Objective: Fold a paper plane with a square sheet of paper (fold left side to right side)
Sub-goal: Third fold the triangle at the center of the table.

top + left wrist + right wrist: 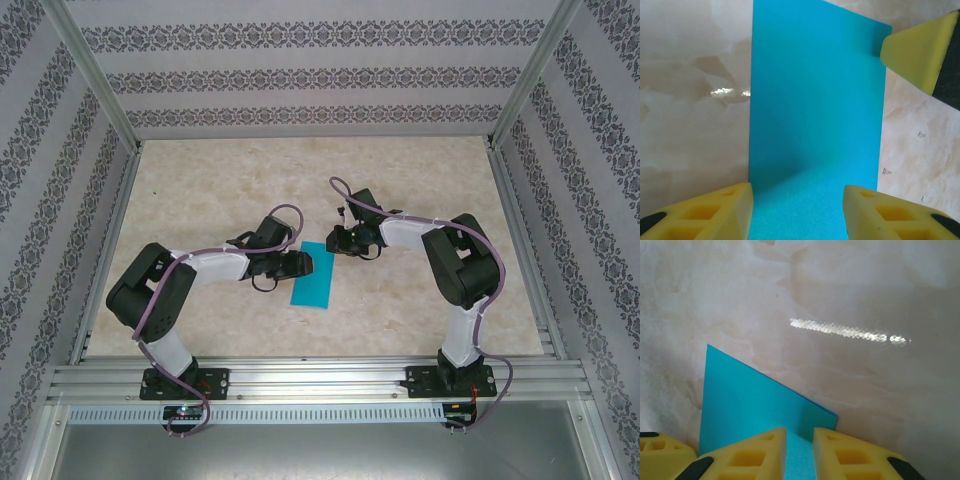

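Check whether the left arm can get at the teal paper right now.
Probably yes: the left claw hangs open right over the teal paper, with nothing between them. The right claw sits at the paper's far corner, out of the way.

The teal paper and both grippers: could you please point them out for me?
teal paper (312, 280), top external view, middle of the sheet.
left gripper (797, 189), left wrist view, midway between its fingertips.
right gripper (800, 436), right wrist view, midway between its fingertips.
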